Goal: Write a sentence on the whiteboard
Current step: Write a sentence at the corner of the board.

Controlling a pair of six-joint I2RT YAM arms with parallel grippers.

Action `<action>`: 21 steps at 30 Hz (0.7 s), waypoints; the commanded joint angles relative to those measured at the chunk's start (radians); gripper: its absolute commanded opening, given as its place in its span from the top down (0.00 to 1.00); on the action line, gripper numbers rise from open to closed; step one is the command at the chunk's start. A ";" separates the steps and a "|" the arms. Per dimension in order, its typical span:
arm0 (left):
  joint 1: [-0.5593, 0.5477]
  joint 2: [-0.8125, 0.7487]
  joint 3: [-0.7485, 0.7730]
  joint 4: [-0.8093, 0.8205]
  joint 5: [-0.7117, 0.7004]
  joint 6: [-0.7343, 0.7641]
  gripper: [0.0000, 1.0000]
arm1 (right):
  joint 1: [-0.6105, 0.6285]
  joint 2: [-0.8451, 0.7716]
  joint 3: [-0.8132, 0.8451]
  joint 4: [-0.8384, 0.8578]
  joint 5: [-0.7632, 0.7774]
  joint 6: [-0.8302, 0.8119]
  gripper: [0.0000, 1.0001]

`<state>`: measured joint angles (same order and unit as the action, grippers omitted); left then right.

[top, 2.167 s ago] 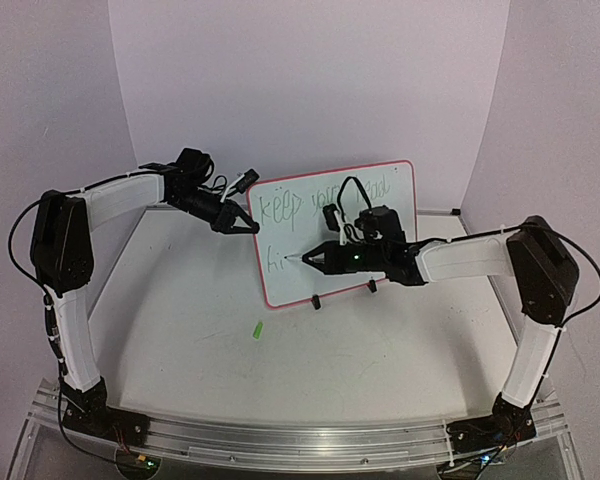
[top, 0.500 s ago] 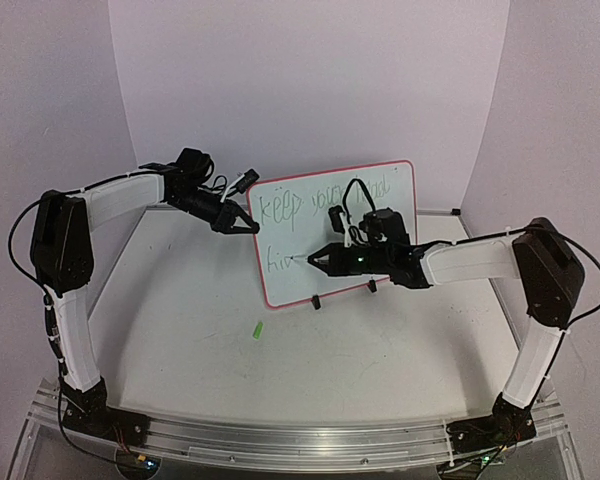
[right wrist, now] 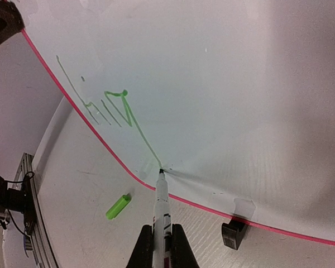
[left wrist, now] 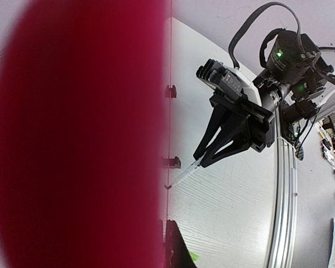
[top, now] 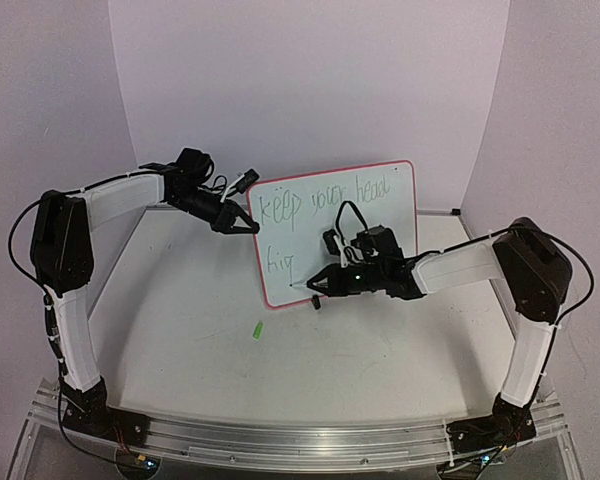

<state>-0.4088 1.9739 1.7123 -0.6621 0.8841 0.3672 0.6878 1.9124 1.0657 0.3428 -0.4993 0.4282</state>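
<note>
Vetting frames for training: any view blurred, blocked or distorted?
Left wrist: what looks like the whiteboard's rim, hard against the lens, is an out-of-focus red smear over the left half; the right gripper beyond is sharp. Right wrist: sharp, marker and green strokes crisp, board edge bowed by the wide lens. Top external: even light, no glare, writing small.

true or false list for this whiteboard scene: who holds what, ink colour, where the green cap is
1. The right jaws hold a marker with its tip on the whiteboard. True.
2. The green cap sits on the marker. False: it lies on the table, in front of the board.
3. The left jaws clamp the whiteboard's left edge. True.
4. The writing is red. False: it is green; only the rim is red-pink.
</note>
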 commanded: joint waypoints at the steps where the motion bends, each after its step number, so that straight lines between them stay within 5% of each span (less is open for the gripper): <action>1: -0.025 -0.018 -0.016 -0.010 -0.034 0.032 1.00 | 0.005 0.033 0.040 0.029 0.035 0.009 1.00; 21: -0.027 -0.029 -0.021 -0.010 -0.033 0.032 1.00 | 0.005 -0.230 -0.072 0.216 -0.087 0.070 1.00</action>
<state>-0.4094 1.9737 1.7123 -0.6621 0.8848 0.3672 0.6973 1.7855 1.0214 0.4874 -0.5774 0.4956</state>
